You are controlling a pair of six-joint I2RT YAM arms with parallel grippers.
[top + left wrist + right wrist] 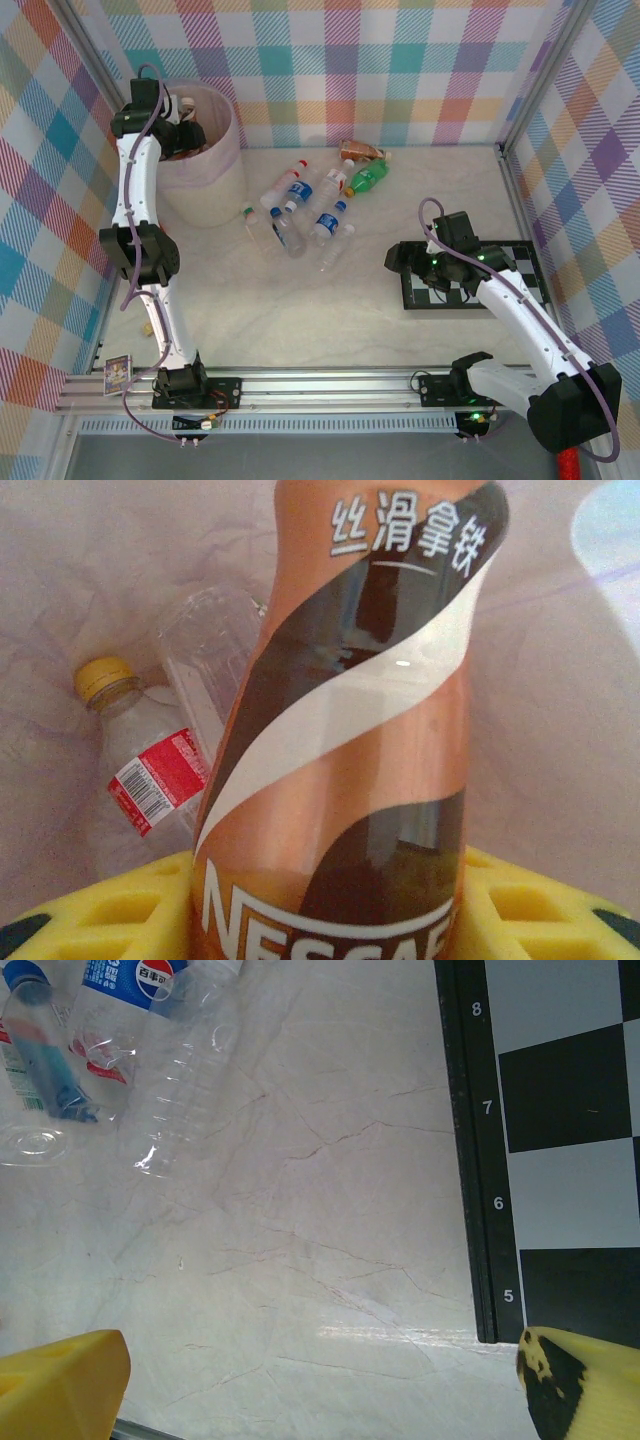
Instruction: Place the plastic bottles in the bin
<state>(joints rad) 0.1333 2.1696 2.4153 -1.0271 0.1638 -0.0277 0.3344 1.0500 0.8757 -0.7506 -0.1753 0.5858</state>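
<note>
From its base at the near edge, the right arm bends forward over the right half of the table (300,320). The right gripper (320,1392) hangs low, its yellow fingers (60,1380) spread wide with nothing between them. The checkerboard (560,1110) lies just to its right, with numbers along its black border. Bare tabletop runs from the gripper leftward to the heap.

In mid-table the loose plastic bottles (300,212) lie in a tight cluster, mostly clear with blue labels. The right wrist view cuts several of them off at its top-left corner. Behind the cluster, near the back wall, a green bottle (368,178) lies beside a brown one (360,152).

The left arm stretches far along the left wall. The left gripper (185,135) is over the mouth of the bin (225,150) in the far left corner, clamped on a brown-wrapped coffee bottle (350,740). The frame crops both ends of this bottle. Below it in the bin lie a yellow-capped bottle (140,750) with a red label and another clear bottle, blurred.
</note>
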